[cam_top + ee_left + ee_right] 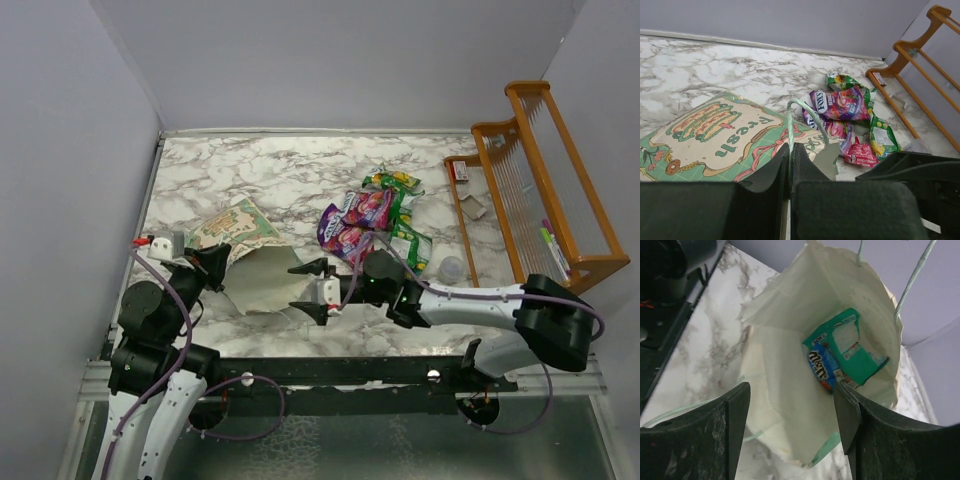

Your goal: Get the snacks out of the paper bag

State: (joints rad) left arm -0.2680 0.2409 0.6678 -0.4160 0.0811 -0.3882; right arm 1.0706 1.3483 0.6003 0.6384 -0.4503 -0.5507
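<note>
The pale-green paper bag (pixel 250 252) lies on its side, printed face (pixel 715 132) up, with its mouth toward my right arm. My left gripper (pixel 790 152) is shut on the bag's thin green handle cord (pixel 790 125); from above, the left gripper (pixel 217 262) sits at the bag's near left edge. My right gripper (pixel 792 415) stands open just in front of the bag's mouth, nothing between its fingers. Inside the cream-white bag (pixel 790 315) lie a blue packet (pixel 822 365) and a teal-green packet (pixel 855 347). Several snacks (pixel 368 215) lie piled on the table right of the bag.
An orange wooden rack (pixel 535 180) stands along the right wall. A small translucent cup (pixel 452 268) sits between the rack and my right arm. A pink packet (pixel 860 152) and a green one (pixel 882 135) lie at the near side of the pile.
</note>
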